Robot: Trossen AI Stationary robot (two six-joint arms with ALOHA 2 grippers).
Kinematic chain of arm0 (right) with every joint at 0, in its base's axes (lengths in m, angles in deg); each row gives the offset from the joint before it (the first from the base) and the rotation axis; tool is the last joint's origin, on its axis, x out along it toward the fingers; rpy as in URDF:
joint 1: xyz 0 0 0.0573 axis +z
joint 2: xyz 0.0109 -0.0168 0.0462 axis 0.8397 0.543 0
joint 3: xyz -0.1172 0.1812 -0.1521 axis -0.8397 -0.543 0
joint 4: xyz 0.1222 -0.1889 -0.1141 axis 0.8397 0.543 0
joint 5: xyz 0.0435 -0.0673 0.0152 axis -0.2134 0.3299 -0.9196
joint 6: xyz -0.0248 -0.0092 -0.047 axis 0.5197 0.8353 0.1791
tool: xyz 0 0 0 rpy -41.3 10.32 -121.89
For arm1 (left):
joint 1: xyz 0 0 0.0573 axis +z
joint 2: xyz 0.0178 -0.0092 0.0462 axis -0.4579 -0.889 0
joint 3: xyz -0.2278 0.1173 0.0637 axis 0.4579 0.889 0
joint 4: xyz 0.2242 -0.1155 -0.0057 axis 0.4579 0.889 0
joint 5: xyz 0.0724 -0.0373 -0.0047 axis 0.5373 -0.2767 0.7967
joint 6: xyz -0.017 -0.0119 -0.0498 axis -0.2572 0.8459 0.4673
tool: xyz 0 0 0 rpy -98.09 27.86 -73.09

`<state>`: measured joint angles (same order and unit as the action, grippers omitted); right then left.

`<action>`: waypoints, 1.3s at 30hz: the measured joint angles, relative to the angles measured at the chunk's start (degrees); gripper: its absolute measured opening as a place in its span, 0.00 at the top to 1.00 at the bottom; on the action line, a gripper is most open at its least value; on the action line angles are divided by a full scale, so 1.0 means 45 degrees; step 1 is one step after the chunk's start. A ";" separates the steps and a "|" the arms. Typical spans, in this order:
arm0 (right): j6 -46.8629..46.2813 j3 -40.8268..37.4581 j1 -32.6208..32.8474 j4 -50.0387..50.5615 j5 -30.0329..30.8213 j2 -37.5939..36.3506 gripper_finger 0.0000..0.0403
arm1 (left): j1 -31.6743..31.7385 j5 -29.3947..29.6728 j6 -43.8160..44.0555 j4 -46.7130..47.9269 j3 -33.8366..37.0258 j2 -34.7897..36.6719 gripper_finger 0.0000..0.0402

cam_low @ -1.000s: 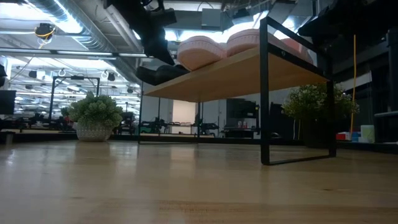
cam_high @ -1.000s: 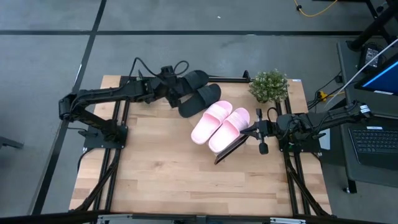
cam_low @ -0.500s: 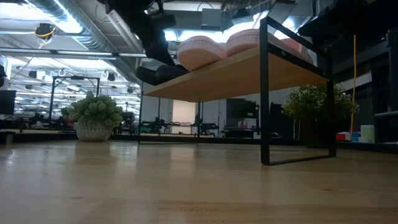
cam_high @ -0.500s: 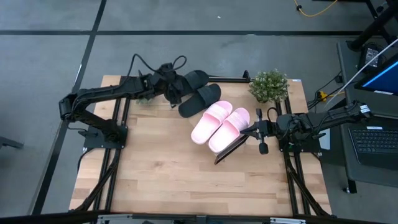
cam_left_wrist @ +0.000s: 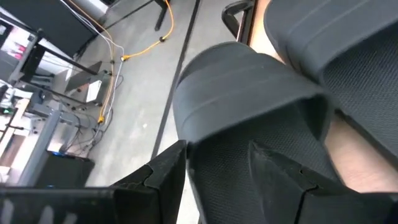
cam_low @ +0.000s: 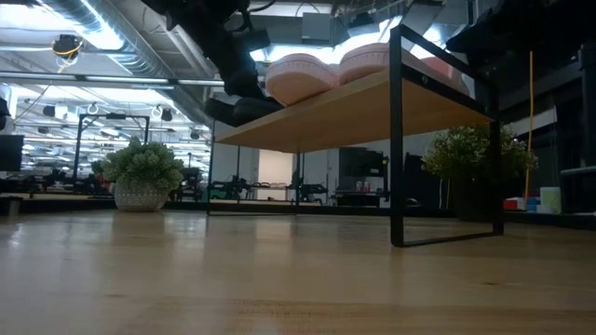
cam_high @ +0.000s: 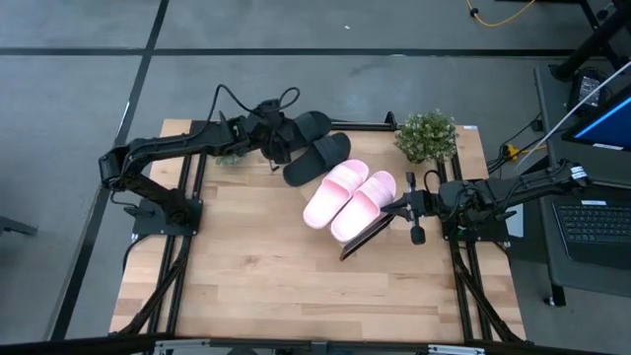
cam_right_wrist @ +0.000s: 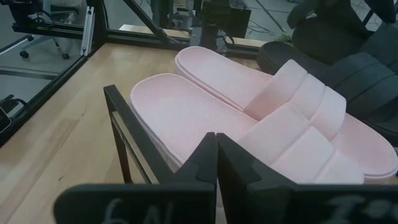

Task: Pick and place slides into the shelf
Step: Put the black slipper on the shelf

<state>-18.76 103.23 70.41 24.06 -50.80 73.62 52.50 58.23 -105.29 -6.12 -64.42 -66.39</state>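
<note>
- The wooden tabletop [cam_high: 296, 266] held the shelf [cam_low: 372, 98], all four slides on it.
- Pink pair [cam_high: 350, 197] sat placed; right gripper [cam_high: 406, 209] rested closed.
- Left gripper [cam_high: 273, 138], fingers parted, straddled a black slide [cam_left_wrist: 249, 118]; the slide lay on the shelf, not held.

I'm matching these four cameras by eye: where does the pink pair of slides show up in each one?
High view: pink pair at table centre, on the shelf, right of the black slides.
Low view: top centre, on the shelf board.
Left wrist view: not in it; only black slides show.
Right wrist view: fills the middle, past the right claw.
Shared landmark: the black slides.
</note>
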 joint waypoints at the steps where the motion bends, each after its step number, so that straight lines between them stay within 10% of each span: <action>1: 0.0005 0.0000 0.0000 0.0005 -0.0005 0.0005 0.99 | 0.0000 0.0000 -0.0060 -0.0062 0.0000 -0.0030 0.59; 21: 0.0005 -0.0005 -0.0005 -0.0005 -0.0004 0.0005 0.99 | 0.0410 -0.0095 0.0181 -0.0764 0.0015 -0.0444 0.61; 32: -0.0005 -0.0005 -0.0006 0.0000 0.0000 0.0005 0.99 | 0.0418 0.0000 0.0261 -0.0855 0.0015 -0.0439 0.96; 39: -0.0103 -0.0005 -0.0009 0.0000 -0.0001 0.0005 0.99 | 0.0398 0.1173 0.0089 -0.0850 0.0015 -0.0439 0.99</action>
<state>-19.23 103.21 70.37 24.06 -50.80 73.65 54.30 63.52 -104.89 -9.95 -64.36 -68.36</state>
